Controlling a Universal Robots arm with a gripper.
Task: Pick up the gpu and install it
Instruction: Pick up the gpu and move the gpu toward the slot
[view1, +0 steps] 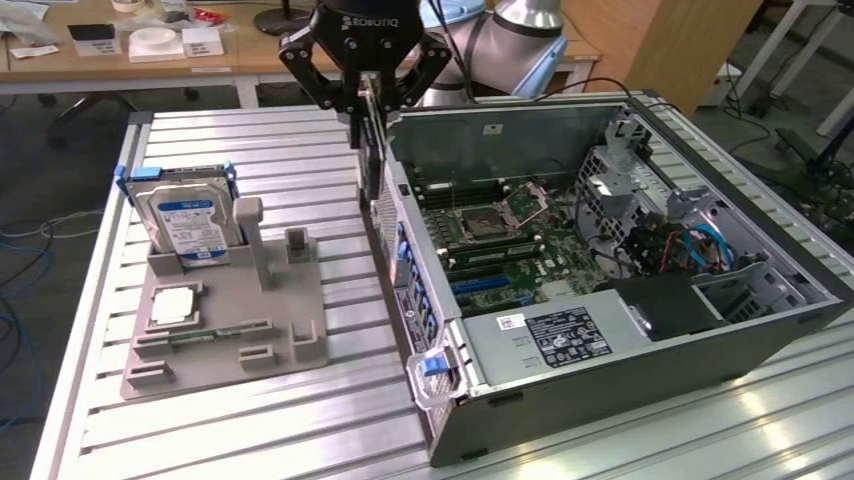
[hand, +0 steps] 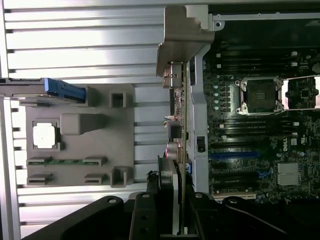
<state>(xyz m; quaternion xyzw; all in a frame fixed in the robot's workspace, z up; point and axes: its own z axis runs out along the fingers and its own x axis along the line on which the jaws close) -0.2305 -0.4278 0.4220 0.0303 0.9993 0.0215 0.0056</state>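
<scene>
My gripper (view1: 366, 105) is shut on the gpu (view1: 370, 160), a thin dark card hanging edge-on below the fingers. It hovers over the open computer case's (view1: 641, 390) wall on the exterior view's left, between the grey fixture (view1: 227, 320) and the motherboard (view1: 507, 250). In the wrist view the gpu (hand: 184, 115) runs as a narrow slab with its metal bracket (hand: 182, 40) at the far end. It lies along the case wall, beside the motherboard (hand: 250, 165) and its blue slot (hand: 235, 156). The gripper (hand: 172, 195) clamps the card's near end.
The grey fixture (hand: 80, 150) on the slatted table holds a silver hard drive (view1: 184, 225) with a blue-white label and a small square silver chip (view1: 174, 305). Inside the case are a CPU socket (view1: 478, 222), a power supply (view1: 561, 335) and cables (view1: 681, 245).
</scene>
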